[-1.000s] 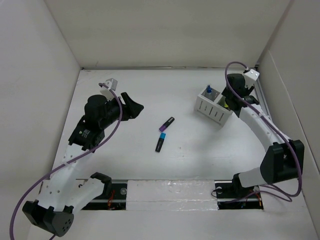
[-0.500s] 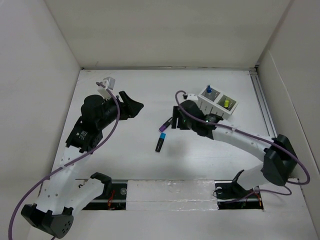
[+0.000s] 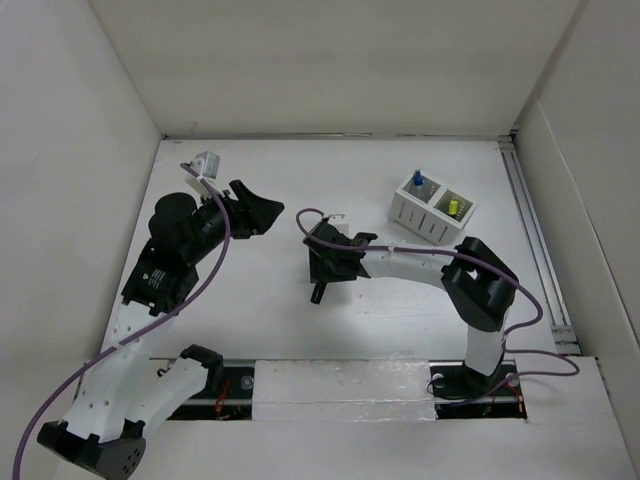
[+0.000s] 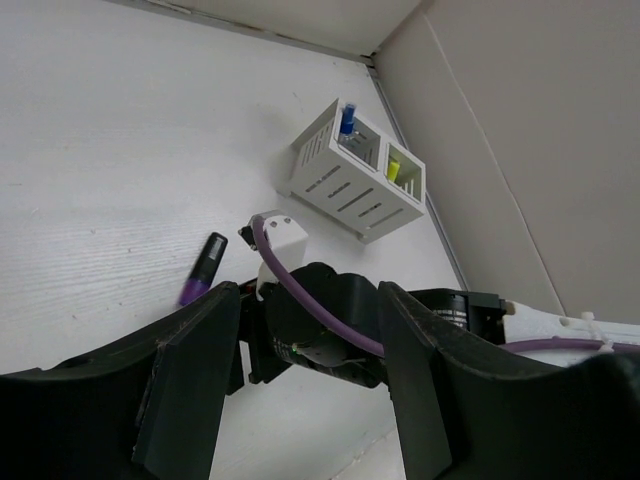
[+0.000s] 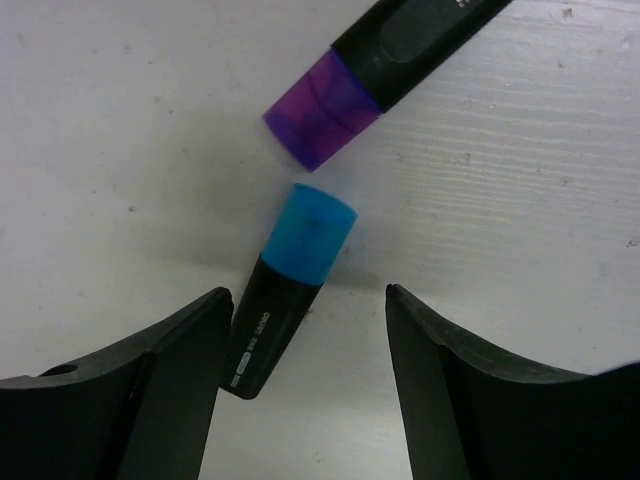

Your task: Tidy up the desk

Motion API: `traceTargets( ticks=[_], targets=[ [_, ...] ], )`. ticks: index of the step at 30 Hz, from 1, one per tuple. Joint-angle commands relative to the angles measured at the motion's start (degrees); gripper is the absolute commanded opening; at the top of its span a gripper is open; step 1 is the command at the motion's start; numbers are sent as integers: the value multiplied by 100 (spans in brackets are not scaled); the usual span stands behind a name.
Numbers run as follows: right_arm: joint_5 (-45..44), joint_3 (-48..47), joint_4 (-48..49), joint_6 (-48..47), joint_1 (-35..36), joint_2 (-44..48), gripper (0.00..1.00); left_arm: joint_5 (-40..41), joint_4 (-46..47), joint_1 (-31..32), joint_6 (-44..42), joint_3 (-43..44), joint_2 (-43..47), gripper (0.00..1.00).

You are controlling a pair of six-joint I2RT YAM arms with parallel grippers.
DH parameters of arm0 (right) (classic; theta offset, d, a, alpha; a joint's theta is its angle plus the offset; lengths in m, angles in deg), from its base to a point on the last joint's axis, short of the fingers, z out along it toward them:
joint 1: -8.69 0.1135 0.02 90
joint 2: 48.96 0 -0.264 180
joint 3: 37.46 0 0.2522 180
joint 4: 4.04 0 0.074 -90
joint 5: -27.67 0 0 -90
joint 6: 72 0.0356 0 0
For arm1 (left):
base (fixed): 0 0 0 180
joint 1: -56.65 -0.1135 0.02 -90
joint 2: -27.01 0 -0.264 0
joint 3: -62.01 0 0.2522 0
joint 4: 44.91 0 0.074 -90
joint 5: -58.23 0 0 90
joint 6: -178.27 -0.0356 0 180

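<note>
The desk [image 3: 250, 320] is a white tabletop. A blue-capped black highlighter [image 5: 285, 290] and a purple-capped one [image 5: 400, 60] lie cap to cap at its middle. My right gripper [image 3: 325, 268] hovers low over them, covering most of both in the top view; only the blue one's black end [image 3: 317, 294] shows. In the right wrist view the gripper [image 5: 305, 305] is open, its jaws astride the blue highlighter, not touching it. My left gripper [image 3: 258, 208] is open and empty, raised at the left; its wrist view shows the purple highlighter [image 4: 200, 268].
A white ribbed pen holder [image 3: 432, 212] stands at the back right with a blue pen and a yellow marker in it; it also shows in the left wrist view [image 4: 350, 178]. White wall panels enclose the desk. A metal rail runs along the right edge.
My right arm swung from the pen holder at the back right to the middle and came down over the two highlighters. My left arm rose slightly.
</note>
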State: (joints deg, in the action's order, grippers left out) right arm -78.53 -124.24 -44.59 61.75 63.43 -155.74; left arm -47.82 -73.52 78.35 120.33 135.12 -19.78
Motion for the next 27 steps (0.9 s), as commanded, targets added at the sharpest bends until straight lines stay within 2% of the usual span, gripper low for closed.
traceTargets(
  ticks=[1,10,15,16,19,21,23,27],
  targets=[
    [-365,-213,-125,345,2,-79,68,-12,141,19,-50,305,82,53],
    [-436,-415,-72,389,2,-615,61,-64,132,19,-59,243,82,53],
    [-515,-240,-64,468,2,-520,45,-29,114,19,-94,270,64,54],
    [-541,-92,-55,512,2,-284,39,-21,123,19,-111,279,56,54],
    [-568,190,-37,521,2,-81,32,-3,123,19,-129,279,38,54],
    [-655,453,-64,538,2,279,21,14,149,19,-138,270,20,54],
    [-717,577,-160,486,2,543,14,41,175,19,-147,270,-6,54],
    [-911,797,-274,346,-349,1631,10,-143,325,19,-112,165,-164,54]
  ],
)
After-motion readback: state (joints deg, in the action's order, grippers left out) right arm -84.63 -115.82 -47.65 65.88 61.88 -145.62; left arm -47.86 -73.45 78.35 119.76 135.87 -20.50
